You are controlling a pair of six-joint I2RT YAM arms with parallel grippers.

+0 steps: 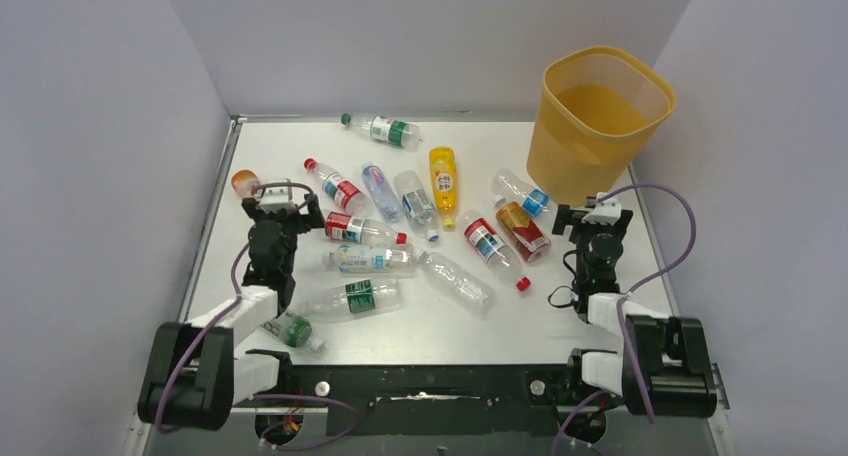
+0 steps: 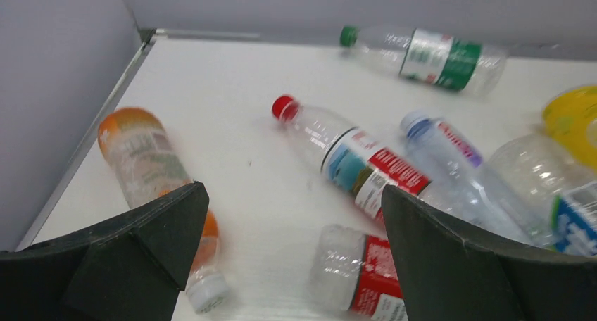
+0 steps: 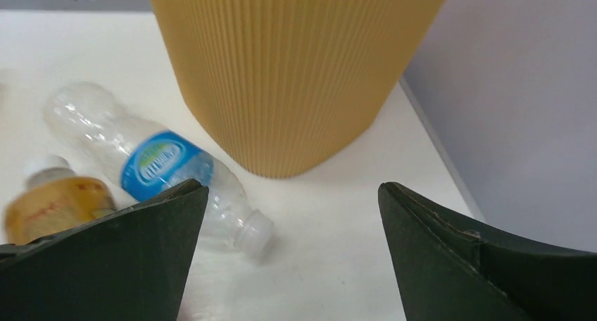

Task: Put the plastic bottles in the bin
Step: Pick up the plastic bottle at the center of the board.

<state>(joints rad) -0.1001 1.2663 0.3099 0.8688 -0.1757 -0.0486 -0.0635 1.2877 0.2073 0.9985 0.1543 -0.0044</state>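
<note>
My left gripper (image 1: 285, 213) hangs spread and empty beside the orange bottle (image 1: 245, 183) near the table's (image 1: 480, 326) left edge. More bottles (image 1: 443, 176) lie scattered mid-table. My right gripper (image 1: 592, 216), spread and empty too, faces the bin (image 1: 570, 166), far right.

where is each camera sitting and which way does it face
Top external: above and behind the arms, looking down on table, bottles and bin; left arm and right arm show.
Left wrist: on the left arm, facing the far-left corner past an orange bottle; open jaws below.
Right wrist: on the right arm, facing the bin and a blue-label bottle; open jaws below.
Shared: top and right wrist both show the bin.
</note>
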